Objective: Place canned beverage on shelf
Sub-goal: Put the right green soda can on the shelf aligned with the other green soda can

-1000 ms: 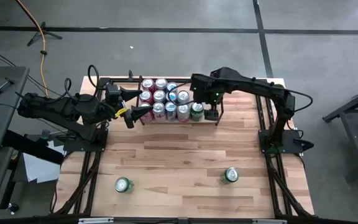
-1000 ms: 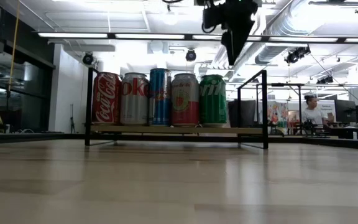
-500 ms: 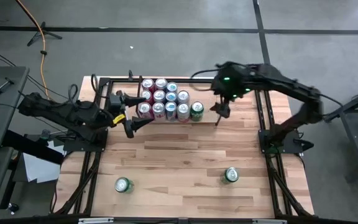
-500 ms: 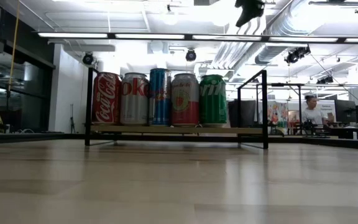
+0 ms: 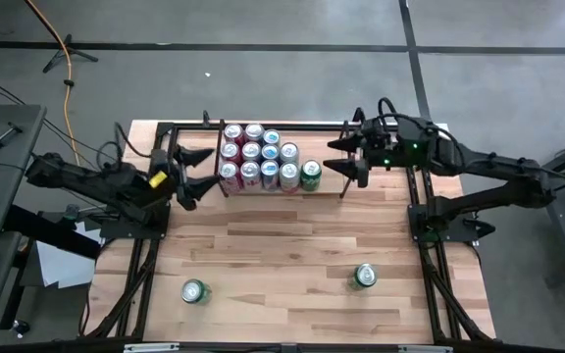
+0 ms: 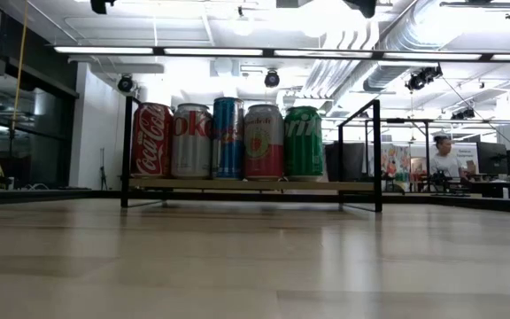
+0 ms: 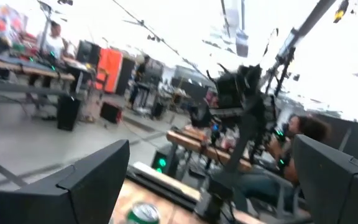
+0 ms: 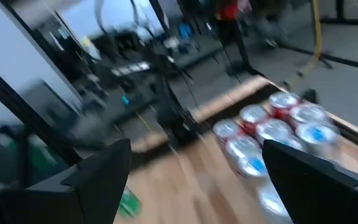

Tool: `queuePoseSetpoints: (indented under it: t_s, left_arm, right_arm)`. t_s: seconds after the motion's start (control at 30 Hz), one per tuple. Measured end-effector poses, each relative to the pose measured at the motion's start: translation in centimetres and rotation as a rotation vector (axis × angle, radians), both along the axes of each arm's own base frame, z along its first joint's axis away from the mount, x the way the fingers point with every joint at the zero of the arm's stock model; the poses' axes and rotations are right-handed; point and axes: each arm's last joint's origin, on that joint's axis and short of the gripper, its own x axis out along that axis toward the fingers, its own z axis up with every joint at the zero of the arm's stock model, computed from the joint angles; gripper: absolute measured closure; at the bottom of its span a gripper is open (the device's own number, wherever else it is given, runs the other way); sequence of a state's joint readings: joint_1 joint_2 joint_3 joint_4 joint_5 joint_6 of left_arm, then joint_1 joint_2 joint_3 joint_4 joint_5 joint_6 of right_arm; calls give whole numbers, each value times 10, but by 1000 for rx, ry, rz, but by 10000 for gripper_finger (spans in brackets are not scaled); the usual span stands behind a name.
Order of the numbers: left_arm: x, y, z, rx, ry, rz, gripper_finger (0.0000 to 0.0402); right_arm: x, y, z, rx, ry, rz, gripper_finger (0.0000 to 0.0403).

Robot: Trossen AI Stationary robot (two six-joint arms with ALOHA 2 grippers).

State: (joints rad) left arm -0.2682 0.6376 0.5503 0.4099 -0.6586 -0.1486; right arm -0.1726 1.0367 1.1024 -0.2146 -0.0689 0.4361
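Observation:
The shelf [image 5: 330,182] stands at the table's far middle, a low black-rod rack with a wood base [image 6: 255,185]. Several cans stand upright in it, and a green can [image 5: 310,175] ends the near row [image 6: 304,142]. Two more green-topped cans stand on the table near its front, one at the left [image 5: 194,291] and one at the right [image 5: 365,276]. My left gripper [image 5: 204,170] hovers open just left of the shelf, pointing at it. My right gripper [image 5: 340,157] hovers open over the shelf's right end, pointing left. Neither holds anything.
A black frame [image 5: 420,196] edges the wooden table along its sides and far end. Bare wood [image 5: 282,245] lies between the shelf and the two loose cans. The shelf's right part [image 6: 357,151] has no cans in it. People sit at desks in the room beyond [image 6: 445,159].
My right gripper has risen from above the shelf's right end, drawn back toward the table's right edge and tipped from pointing down to about level. My left gripper has drawn back toward the table's left edge and sunk a little. Both have stayed open. The cans have not moved.

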Motion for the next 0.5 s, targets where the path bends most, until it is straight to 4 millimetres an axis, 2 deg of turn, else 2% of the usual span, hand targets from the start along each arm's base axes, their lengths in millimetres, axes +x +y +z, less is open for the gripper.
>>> queuePoseSetpoints:
  t_s: [0.13, 0.3, 0.5]
  left_arm:
    - [-9, 6, 2, 3, -6, 22, 37]
    - [-11, 7, 0, -42, -4, -24, 37]
    - [-8, 7, -2, -44, 12, -24, 37]
  right_arm:
    - [6, 4, -9, 67, -105, 15, 54]
    - [11, 10, -25, 73, -64, 39, 54]
    - [11, 13, -27, 72, -62, 52, 54]
